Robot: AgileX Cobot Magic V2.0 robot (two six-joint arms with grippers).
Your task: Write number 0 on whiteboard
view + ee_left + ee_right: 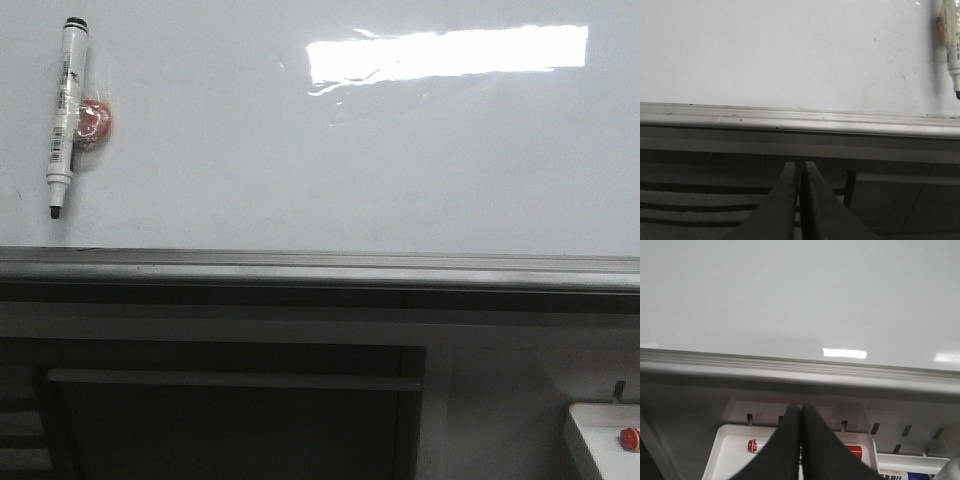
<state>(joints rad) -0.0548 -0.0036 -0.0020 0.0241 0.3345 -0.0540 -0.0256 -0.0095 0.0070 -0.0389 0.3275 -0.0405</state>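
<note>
The whiteboard (330, 170) fills the upper front view, glossy white, with a bright reflection and a grey rail (320, 268) along its lower edge. No number 0 shows on it. A white marker (65, 115) with a black tip pointing down hangs at the board's upper left, over a red magnet (94, 120). The marker also shows in the left wrist view (951, 40). My left gripper (800, 167) is shut and empty, below the rail. My right gripper (800, 410) is shut and empty, below the rail (800, 367). Neither gripper shows in the front view.
A white tray (600, 440) with a red-ended marker (629, 437) sits at the lower right. In the right wrist view a white tray (730, 450) holding a red-capped item (757, 445) lies under my fingers. A dark frame (230, 400) stands below the rail.
</note>
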